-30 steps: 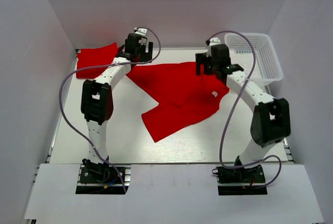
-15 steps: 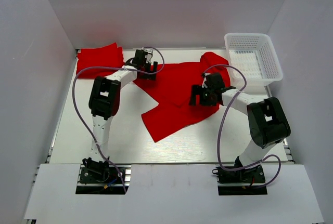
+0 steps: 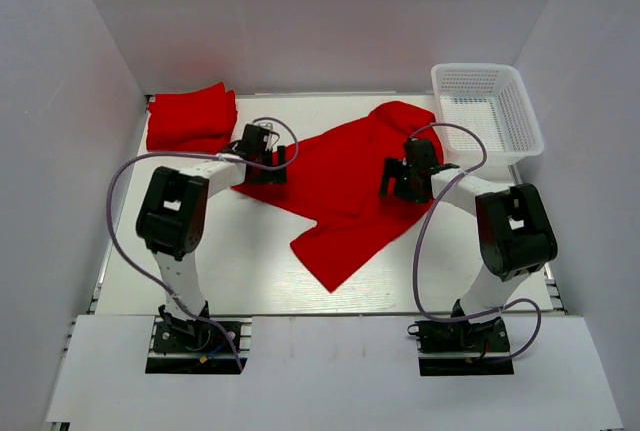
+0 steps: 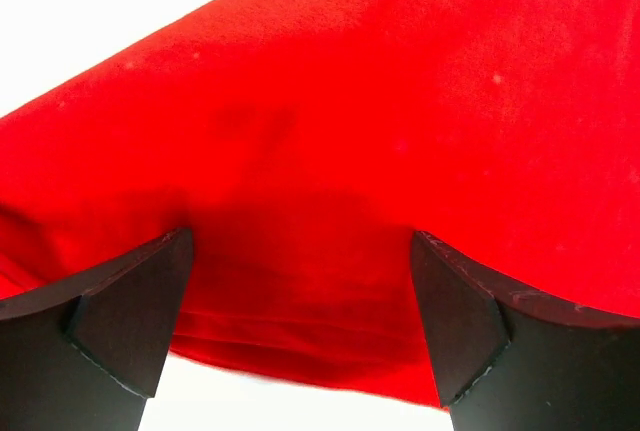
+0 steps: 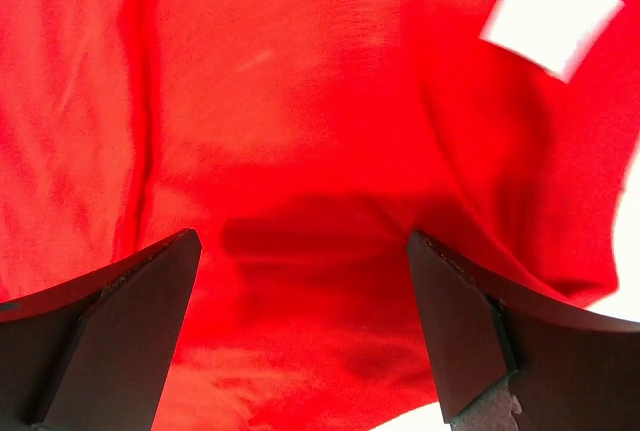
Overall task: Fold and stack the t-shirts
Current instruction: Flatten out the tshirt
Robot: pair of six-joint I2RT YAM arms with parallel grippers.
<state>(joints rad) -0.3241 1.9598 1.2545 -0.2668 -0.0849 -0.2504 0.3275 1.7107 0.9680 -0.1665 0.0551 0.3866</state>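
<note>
A: status on the fold?
B: loose t-shirt (image 3: 345, 186) lies rumpled in the middle of the table (image 3: 230, 251); folded t-shirt (image 3: 190, 119) sits at far-left corner. left gripper (image 3: 262, 161) over its left edge, right gripper (image 3: 402, 179) over right side nr the neck label (image 5: 552, 13). both spread wide, gripping nothing.
A: tips?
B: imo pinch 1 layer only, both sides level, pull apart evenly & low so cloth flattens before folding.

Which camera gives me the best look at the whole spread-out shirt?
Top external: nearly the full outline of the spread red t-shirt shows there. The left and right wrist views show only close patches of its cloth, the right one including a white label.
</note>
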